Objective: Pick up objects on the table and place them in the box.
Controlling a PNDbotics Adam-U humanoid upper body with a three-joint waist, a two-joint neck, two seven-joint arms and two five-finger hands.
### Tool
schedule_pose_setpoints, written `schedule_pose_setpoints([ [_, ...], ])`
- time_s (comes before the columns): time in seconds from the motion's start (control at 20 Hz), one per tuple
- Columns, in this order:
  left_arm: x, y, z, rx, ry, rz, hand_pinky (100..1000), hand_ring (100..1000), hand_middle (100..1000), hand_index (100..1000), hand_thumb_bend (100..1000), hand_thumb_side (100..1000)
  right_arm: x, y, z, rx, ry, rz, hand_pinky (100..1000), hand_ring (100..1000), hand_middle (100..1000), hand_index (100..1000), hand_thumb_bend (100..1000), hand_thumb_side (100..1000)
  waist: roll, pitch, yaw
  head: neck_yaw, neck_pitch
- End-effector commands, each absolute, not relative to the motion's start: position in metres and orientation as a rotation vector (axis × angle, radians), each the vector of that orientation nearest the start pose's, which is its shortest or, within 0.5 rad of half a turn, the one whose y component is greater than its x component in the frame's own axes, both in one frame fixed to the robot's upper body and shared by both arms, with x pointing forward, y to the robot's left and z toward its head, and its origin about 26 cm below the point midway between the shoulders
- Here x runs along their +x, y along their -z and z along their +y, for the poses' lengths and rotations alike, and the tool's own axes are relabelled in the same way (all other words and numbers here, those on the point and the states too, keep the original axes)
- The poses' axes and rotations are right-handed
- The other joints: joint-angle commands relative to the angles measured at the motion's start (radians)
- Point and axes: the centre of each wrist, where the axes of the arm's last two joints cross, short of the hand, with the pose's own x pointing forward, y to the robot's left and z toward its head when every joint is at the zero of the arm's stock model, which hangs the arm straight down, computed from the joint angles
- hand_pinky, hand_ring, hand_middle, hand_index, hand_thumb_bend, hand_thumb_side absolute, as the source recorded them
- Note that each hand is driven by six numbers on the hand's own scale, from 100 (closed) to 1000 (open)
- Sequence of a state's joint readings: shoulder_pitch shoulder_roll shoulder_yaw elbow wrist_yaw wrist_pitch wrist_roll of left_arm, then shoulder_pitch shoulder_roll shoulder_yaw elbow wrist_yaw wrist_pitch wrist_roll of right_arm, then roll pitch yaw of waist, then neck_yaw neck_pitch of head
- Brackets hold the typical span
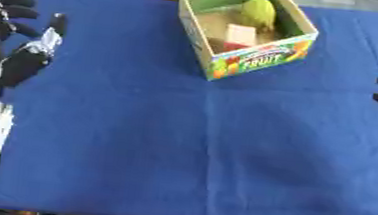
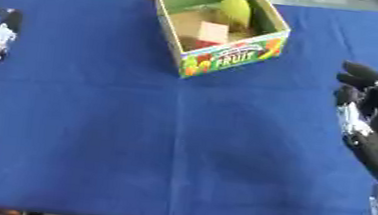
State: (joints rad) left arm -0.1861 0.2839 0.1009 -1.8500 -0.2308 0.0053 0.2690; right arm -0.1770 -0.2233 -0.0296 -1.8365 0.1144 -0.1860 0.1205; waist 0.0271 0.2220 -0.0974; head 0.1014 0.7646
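The box (image 1: pixel 254 61) stood at the far middle of the bench (image 1: pixel 206 146), on its blue cloth. Inside lay a yellow-green fruit (image 1: pixel 260 11), a pale cube (image 1: pixel 241 33) and something red beneath it. No loose object showed on the cloth, so the task looked finished or nearly so. Left hand (image 1: pixel 23 59) was moving in the air at the left edge, fingers spread, holding nothing. Right hand (image 2: pixel 369 123) hung in the air at the right edge, fingers relaxed, likewise empty.
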Motion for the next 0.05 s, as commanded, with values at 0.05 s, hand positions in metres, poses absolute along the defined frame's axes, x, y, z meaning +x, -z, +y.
schedule_pose_setpoints([
  [0.05, 0.3027, -0.14, 0.3022, 0.676, 0.086, -2.062, 518, 647, 628, 781, 492, 360, 0.3056, -0.1306, -0.2704, -0.167, -0.469, -2.188, 763, 851, 843, 840, 100, 555, -0.002, -0.012, -0.001, 0.004, 0.005],
])
